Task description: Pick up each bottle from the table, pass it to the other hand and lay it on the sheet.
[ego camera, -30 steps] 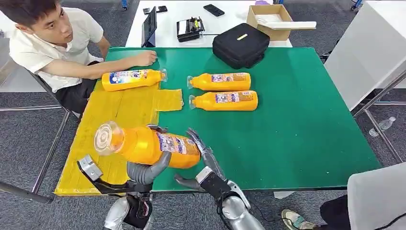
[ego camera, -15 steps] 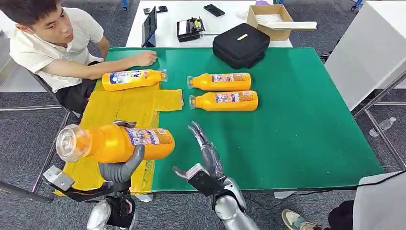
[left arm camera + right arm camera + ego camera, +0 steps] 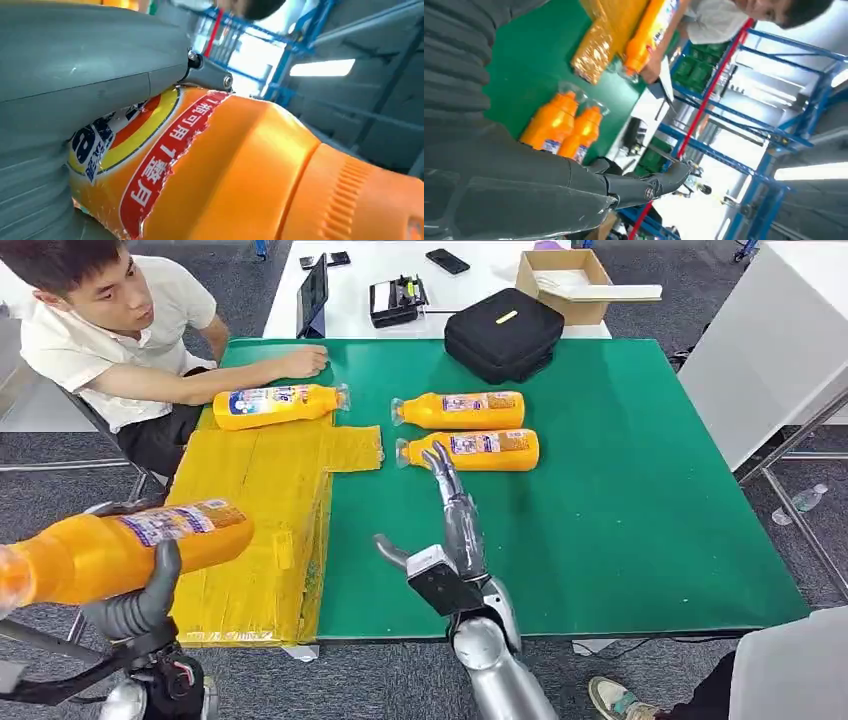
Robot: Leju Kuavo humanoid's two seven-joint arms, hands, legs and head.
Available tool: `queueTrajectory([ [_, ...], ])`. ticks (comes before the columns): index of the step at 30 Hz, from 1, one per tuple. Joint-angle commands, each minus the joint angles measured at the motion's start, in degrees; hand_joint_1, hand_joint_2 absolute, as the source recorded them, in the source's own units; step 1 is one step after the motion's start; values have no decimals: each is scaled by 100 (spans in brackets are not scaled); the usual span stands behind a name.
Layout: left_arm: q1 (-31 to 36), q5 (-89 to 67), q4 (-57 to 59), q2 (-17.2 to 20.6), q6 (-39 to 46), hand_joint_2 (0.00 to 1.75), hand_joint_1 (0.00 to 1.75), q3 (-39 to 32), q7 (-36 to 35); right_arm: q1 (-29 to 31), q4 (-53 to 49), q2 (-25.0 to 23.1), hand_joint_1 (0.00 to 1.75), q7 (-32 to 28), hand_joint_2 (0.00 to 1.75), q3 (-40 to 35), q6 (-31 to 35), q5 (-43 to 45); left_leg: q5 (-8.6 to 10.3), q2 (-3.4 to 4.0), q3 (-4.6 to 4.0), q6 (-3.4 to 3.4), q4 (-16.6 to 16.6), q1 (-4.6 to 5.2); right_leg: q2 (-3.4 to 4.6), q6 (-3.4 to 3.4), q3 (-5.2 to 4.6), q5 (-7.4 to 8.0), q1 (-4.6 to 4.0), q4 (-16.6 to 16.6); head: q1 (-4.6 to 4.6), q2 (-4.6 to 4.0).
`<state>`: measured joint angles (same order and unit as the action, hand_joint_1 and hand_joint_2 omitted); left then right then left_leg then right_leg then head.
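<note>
The left hand (image 3: 135, 605) grips a smooth orange plastic bottle with a glossy printed label (image 3: 120, 548), held sideways off the crinkled yellow sheet (image 3: 265, 505); its cap end is cut off. The right hand (image 3: 450, 530) hangs empty, fingers straight, above the green matte surface (image 3: 620, 490).

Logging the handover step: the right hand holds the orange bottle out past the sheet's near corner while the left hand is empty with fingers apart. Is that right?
No, the sides are swapped. In the head view the left hand holds the orange bottle out past the near corner of the yellow sheet, and the right hand is the empty one, fingers apart over the green table.
</note>
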<state>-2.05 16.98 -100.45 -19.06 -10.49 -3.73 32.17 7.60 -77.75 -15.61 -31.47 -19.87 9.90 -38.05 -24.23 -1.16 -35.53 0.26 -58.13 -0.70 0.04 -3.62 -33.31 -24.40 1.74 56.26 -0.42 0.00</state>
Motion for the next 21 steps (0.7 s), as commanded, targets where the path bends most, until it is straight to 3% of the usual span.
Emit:
queueTrajectory([
  [1,150,34,-52,-94,4,175,175,-556,-6,234,-58,116,0,32,175,55,-84,-18,-8,15,17,3,-2,-3,5,19,17,-3,-7,-3,0,0],
  [18,126,-271,159,-94,112,175,175,-363,7,-37,-110,167,0,-33,175,184,-94,87,-1,-1,8,2,2,-1,-8,11,9,-2,-3,-5,0,0],
  [21,309,-204,585,-94,66,175,175,-170,-366,-267,-271,181,0,-83,175,320,-74,149,-1,-6,12,3,4,-1,-14,12,14,-3,-4,-8,0,0],
])
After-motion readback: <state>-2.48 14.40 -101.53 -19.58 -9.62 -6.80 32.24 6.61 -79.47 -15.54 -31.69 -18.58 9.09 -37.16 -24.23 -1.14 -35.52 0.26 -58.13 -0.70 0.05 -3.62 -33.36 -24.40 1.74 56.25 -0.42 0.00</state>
